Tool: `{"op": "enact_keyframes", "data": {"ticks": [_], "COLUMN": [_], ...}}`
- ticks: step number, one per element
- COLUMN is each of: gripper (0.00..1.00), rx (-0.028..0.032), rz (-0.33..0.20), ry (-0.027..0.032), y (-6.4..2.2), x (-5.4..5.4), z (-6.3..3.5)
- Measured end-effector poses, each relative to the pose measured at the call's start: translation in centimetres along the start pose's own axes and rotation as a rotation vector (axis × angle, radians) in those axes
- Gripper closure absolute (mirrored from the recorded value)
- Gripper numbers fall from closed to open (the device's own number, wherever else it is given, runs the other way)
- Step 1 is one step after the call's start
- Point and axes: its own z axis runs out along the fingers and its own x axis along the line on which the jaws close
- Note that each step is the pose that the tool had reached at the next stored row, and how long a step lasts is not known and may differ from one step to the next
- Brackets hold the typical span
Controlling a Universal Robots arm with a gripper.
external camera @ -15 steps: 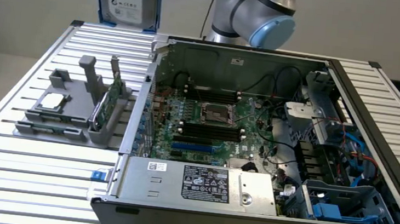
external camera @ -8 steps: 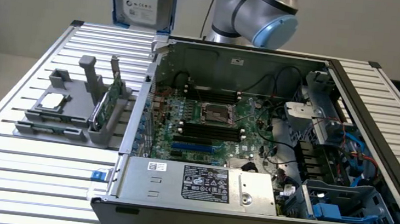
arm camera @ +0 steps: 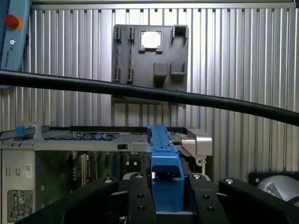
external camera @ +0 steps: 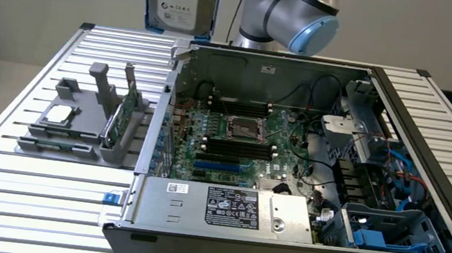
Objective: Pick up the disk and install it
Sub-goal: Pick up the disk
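Observation:
The disk (external camera: 180,1) hangs high above the far edge of the table, upright, its white label facing the exterior camera and its blue carrier showing along the sides. In the wrist view I see the disk (arm camera: 160,140) edge-on as a blue strip running away between the black fingers (arm camera: 139,200). My gripper (arm camera: 167,191) is shut on it. Below the disk lie the rim of the open computer case (arm camera: 93,140) and the slatted table.
The open computer case (external camera: 143,212) takes up the table's middle, with a blue drive bay (external camera: 373,237) at its near corner on the exterior view's right. A grey fixture (external camera: 76,131) holds a small silver chip (external camera: 60,113) and a green card (external camera: 123,113). A black cable (arm camera: 140,92) crosses the wrist view.

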Motion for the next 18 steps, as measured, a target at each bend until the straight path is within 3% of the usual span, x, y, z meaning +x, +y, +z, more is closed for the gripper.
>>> {"op": "enact_keyframes", "data": {"ticks": [5, 12, 18], "gripper": [0.67, 0.67, 0.67], "rx": [0.0009, 0.0058, 0.01], "rz": [0.0, 0.001, -0.001], "ry": [0.0007, 0.0086, 0.0105], "y": [-0.91, -1.61, -3.01], "x": [1.1, 2.7, 3.3], "z": [-0.03, 0.36, 0.61]}}
